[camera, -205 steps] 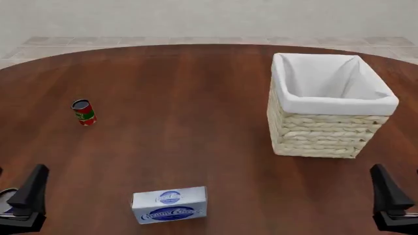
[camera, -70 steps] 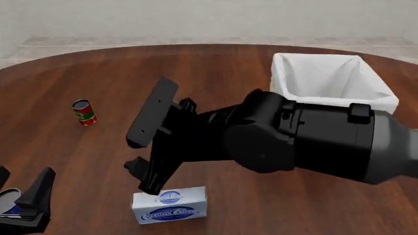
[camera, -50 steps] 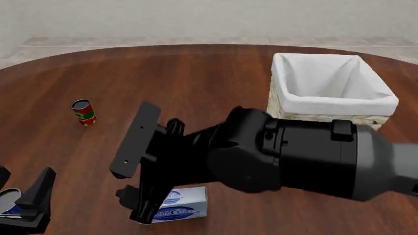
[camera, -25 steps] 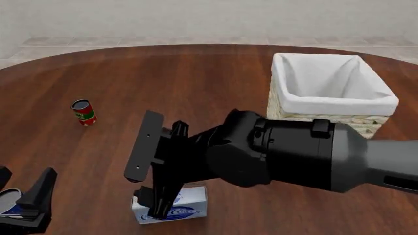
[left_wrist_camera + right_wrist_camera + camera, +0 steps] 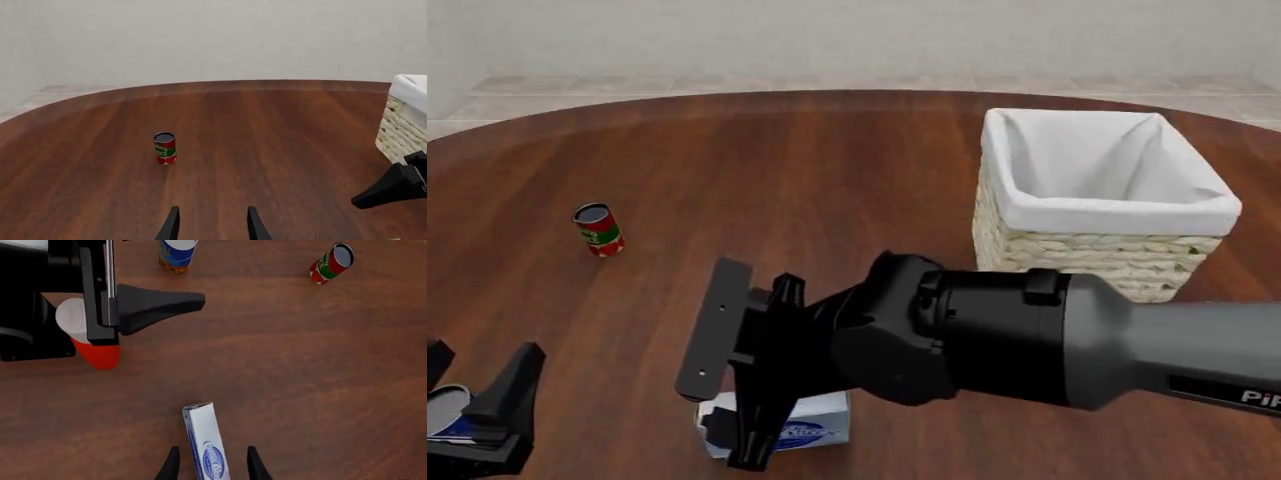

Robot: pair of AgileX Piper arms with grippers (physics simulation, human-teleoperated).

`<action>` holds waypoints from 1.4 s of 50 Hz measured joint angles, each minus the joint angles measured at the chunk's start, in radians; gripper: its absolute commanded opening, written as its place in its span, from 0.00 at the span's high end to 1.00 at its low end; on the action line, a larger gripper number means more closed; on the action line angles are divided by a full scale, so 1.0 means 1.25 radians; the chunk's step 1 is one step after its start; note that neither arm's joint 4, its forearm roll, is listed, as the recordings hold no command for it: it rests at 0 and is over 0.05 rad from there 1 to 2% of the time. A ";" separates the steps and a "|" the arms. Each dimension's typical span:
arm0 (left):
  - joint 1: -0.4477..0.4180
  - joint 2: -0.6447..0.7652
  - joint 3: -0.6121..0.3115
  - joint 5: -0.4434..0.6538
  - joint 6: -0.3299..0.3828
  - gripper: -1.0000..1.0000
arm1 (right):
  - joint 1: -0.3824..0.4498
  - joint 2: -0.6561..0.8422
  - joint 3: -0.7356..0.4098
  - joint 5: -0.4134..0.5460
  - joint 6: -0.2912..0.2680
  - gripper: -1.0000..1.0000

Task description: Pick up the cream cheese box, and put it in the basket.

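The cream cheese box (image 5: 807, 424), silver-grey with blue oval logos, lies on the table near the front edge. My right gripper (image 5: 751, 441) points down over its left end. In the right wrist view the box (image 5: 208, 446) lies between the open fingers of the right gripper (image 5: 212, 465), with a gap on each side. The wicker basket (image 5: 1105, 213) with a white liner stands upright at the far right, well apart from the box; its corner shows in the left wrist view (image 5: 405, 117). My left gripper (image 5: 212, 227) is open and empty at the front left (image 5: 487, 425).
A small red-and-green can (image 5: 597, 229) stands at the left, also seen in the wrist views (image 5: 165, 147) (image 5: 330, 258). A blue, white and orange can (image 5: 177, 253) stands close to the left gripper. The left arm (image 5: 80, 305) lies near the box.
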 measured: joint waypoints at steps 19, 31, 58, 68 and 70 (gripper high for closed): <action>-0.004 0.004 0.000 -0.002 -0.001 0.00 | 0.000 0.026 0.024 -0.029 0.008 0.00; -0.007 0.006 0.000 -0.003 -0.002 0.00 | -0.003 0.052 0.042 -0.054 0.008 0.00; -0.012 0.006 0.000 -0.003 -0.003 0.00 | -0.015 0.111 0.045 -0.079 0.000 0.00; -0.013 0.004 0.000 -0.002 -0.004 0.00 | -0.016 0.130 0.040 -0.082 0.000 0.00; -0.013 0.004 0.000 -0.002 -0.004 0.00 | -0.018 0.134 0.039 -0.083 0.000 0.00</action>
